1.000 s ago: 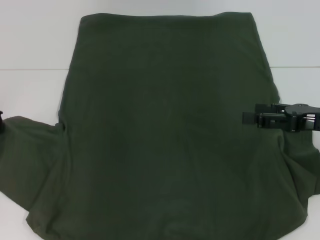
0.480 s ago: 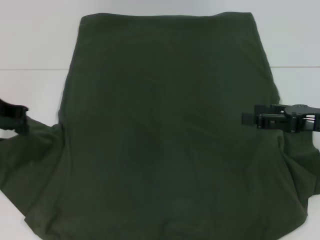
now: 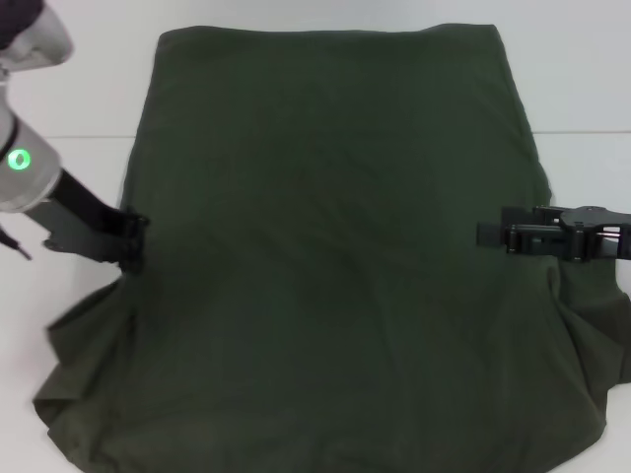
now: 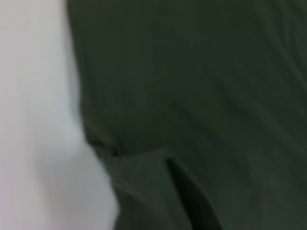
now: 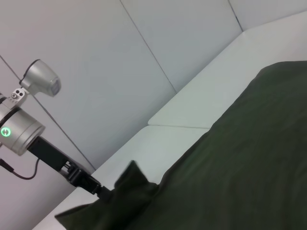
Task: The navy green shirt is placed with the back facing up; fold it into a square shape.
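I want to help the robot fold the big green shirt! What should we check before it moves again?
1. Navy green shirt lying back up, no letters showing: ok.
2. Left gripper at the shirt's left edge by the sleeve: ok.
3. Right gripper at the shirt's right edge: ok.
4. Each gripper really pinching cloth: not ok, the right one is open.
5. Left sleeve lying flat: not ok, it is bunched.
6. Whole shirt on the table: cannot tell, the near edge is cut off.

The shirt (image 3: 335, 266) runs off the head view's lower edge, so its near collar end and the tip of its right sleeve are cut off. The left gripper's (image 3: 133, 241) fingers are closed on the dark cloth. The left wrist view is blurred, showing only shirt (image 4: 201, 96) and table (image 4: 38, 120).
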You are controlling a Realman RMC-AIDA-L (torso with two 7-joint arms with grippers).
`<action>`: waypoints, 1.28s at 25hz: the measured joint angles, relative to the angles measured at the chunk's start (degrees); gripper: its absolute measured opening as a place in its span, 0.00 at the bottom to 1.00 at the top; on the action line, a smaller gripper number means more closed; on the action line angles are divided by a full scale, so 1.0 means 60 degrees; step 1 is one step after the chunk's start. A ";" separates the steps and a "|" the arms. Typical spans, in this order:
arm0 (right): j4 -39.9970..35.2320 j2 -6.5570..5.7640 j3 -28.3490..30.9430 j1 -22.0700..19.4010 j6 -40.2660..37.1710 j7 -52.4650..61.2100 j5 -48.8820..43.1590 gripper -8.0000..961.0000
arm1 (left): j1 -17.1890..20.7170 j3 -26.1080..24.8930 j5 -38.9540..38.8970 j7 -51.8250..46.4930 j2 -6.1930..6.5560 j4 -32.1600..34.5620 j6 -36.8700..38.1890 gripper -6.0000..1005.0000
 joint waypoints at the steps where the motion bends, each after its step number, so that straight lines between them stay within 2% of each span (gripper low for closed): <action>1: 0.0000 0.0000 0.0000 -0.0003 0.0000 0.0000 -0.0004 0.98 | -0.0075 0.0000 0.0000 -0.0005 -0.0045 -0.0089 -0.0066 0.05; 8: 0.0104 0.0000 0.0002 0.0010 0.0001 0.0000 -0.0041 0.98 | -0.0774 -0.0045 -0.0025 -0.0259 -0.0162 -0.1619 -0.1397 0.06; 12: 0.0147 -0.0031 0.0005 0.0029 0.0015 0.0157 -0.0049 0.98 | -0.1094 -0.0162 -0.0137 -0.0154 0.0035 -0.2780 -0.2043 0.07; 13: 0.0200 -0.0056 0.0003 0.0044 0.0016 0.0226 -0.0049 0.98 | -0.1093 -0.0158 -0.0168 0.0063 0.0104 -0.2921 -0.2095 0.07; 15: 0.0381 -0.0135 -0.0001 0.0096 0.0035 0.0299 -0.0049 0.98 | -0.1016 -0.0220 -0.0292 0.0357 0.0099 -0.2804 -0.2054 0.07; 17: 0.0603 -0.0242 -0.0003 0.0181 0.0083 0.0311 -0.0049 0.98 | -0.0625 -0.0696 -0.0999 0.1326 -0.0072 -0.2033 -0.1823 0.07; 19: 0.0799 -0.0335 -0.0001 0.0232 0.0127 0.0328 -0.0073 0.98 | -0.0112 -0.1456 -0.2258 0.2504 -0.0243 -0.1254 -0.1418 0.16; 21: 0.1012 -0.0470 -0.0009 0.0254 0.0112 0.0356 -0.0093 0.98 | 0.0488 -0.2283 -0.4029 0.3863 -0.0250 -0.0813 -0.0757 0.24; 24: 0.1239 -0.0700 -0.0023 0.0267 -0.0030 0.0508 -0.0101 0.98 | 0.1237 -0.2562 -0.5803 0.5081 0.0200 -0.1150 0.0011 0.33; 26: 0.1271 -0.0755 0.0068 0.0232 -0.0034 0.0754 -0.0060 0.98 | 0.1662 -0.2639 -0.6022 0.5175 0.0416 -0.1475 -0.0139 0.38; 32: 0.1272 -0.0807 0.0044 0.0185 -0.0005 0.1060 -0.0077 0.98 | 0.2413 -0.2831 -0.5885 0.4381 0.0633 -0.2092 -0.0808 0.52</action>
